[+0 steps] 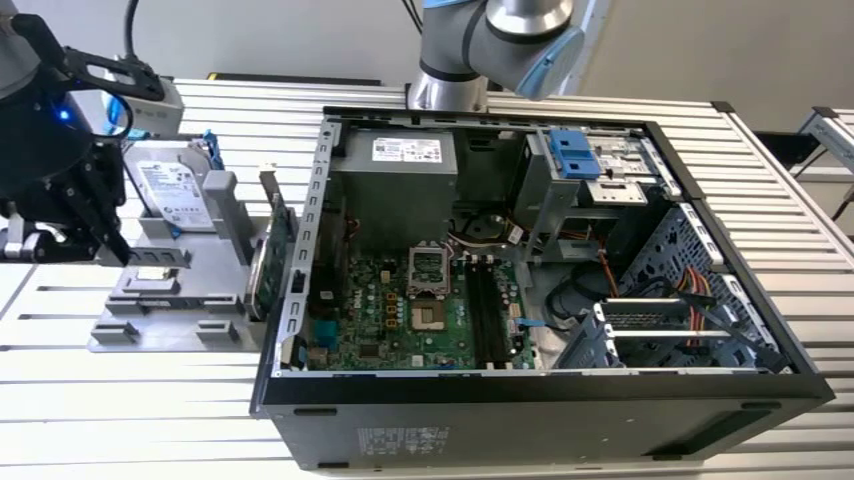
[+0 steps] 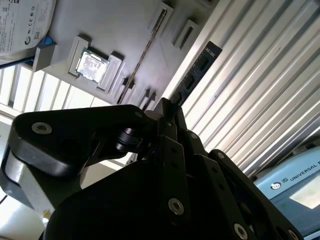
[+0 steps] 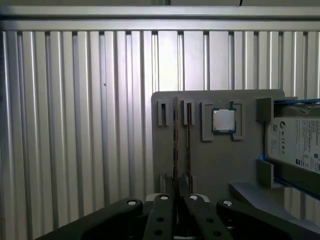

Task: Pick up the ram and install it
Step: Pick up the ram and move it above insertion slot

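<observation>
Table of silver metal slats [image 1: 160, 400] carries everything. Largest on it is the black open-sided computer case [image 1: 534, 430], its green motherboard [image 1: 387, 335] showing long dark memory slots [image 1: 483, 322] that run from the near wall toward the far one. Right beside the case, to the exterior view's left, sits the flat grey plastic fixture plate [image 3: 210, 165], with a silver boxy hard drive [image 3: 295, 145] in blue clips. The black linkage gripper [image 3: 175, 200] hangs above that plate, on the side away from the case. Its fingers [image 3: 161, 215] are drawn narrow and, as far as both wrist views show, pinch the ram [image 2: 197, 72], a thin, long, dark circuit-board stick. The ram's long axis runs level, across the fingertips. The first wrist view shows it edge-on, beside a second thin stick [image 3: 188, 145] standing in the plate's slot. My reading: the ram is in the grasp and not yet at the case, and the memory slots lie to the exterior view's right of it
</observation>
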Controlling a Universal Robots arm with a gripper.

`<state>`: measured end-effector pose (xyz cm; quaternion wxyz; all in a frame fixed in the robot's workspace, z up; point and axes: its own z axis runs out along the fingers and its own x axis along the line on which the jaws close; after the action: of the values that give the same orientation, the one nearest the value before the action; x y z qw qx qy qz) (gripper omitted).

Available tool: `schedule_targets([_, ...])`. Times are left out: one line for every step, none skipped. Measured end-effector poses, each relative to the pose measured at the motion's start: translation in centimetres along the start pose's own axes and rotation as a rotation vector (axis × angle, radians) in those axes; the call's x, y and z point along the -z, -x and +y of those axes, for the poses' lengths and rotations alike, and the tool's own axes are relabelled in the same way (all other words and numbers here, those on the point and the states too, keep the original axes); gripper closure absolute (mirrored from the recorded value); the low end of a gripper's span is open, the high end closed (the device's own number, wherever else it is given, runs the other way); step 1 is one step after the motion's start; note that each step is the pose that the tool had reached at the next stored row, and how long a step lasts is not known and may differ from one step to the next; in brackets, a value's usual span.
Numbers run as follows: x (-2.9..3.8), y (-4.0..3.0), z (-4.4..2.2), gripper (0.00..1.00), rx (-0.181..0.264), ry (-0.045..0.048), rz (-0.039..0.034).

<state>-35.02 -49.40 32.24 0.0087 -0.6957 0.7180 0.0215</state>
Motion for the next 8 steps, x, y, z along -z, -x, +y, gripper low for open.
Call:
schedule_targets([0.14, 0.01, 0.01, 1.00, 0.000, 0.0001, 0.0000])
schedule_targets([0.25, 0.01, 0.01, 1.00, 0.000, 0.0000, -0.0001])
schedule_targets([0.37, 0.01, 0.01, 1.00, 0.000, 0.0000, -0.0001])
schedule_targets([0.50, 0.02, 0.01, 1.00, 0.000, 0.0000, 0.0001])
schedule_targets([0.62, 0.03, 0.01, 1.00, 0.000, 0.0000, 0.0000])
schedule_targets([0.74, 0.03, 0.01, 1.00, 0.000, 0.0000, 0.0000])
schedule_targets([0.86, 0.04, 0.02, 1.00, 0.000, 0.0000, 0.0000])
schedule_targets([0.96, 0.04, 0.02, 1.00, 0.000, 0.0000, 0.0000])
